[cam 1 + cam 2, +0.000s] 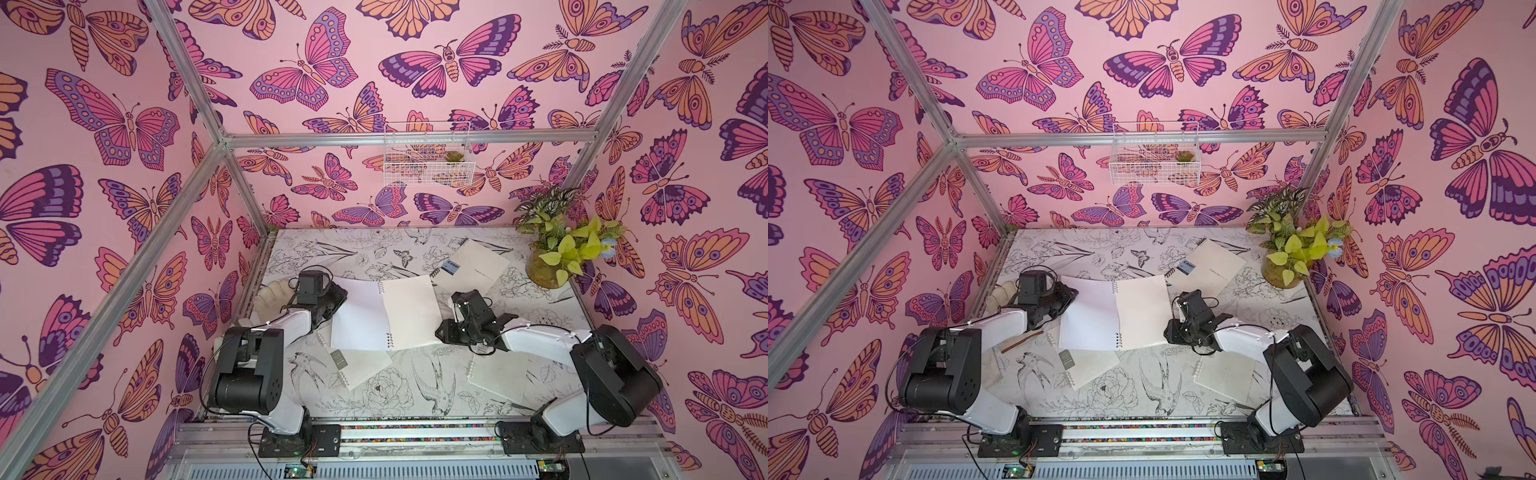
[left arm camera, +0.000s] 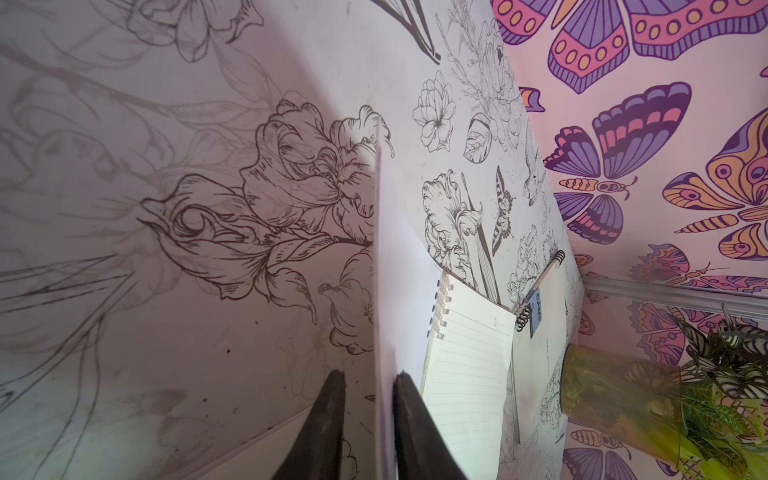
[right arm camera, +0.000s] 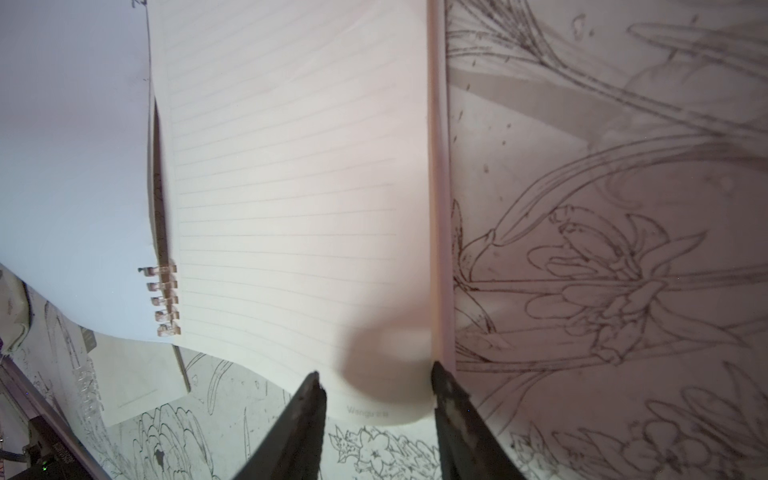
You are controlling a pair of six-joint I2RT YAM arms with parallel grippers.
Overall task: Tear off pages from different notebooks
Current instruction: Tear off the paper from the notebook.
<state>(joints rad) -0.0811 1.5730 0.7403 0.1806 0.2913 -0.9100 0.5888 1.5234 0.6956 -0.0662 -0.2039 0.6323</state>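
The left claw has its black jaws narrowly parted about a thin white sheet standing edge-on between them. The sheet touches one finger and a sliver of gap shows at the other, so whether it is clamped I cannot tell. The right claw stands open, jaws astride the buckled outer corner of the lined right-hand page. Both pages meet at the rings of the open white-ringed notebook, mid-table between the arms. Behind it lies a smaller black-spiral notebook with blue "CAMP" label. A closed off-white notebook lies nearer the arm bases on the line-drawn floral tabletop.
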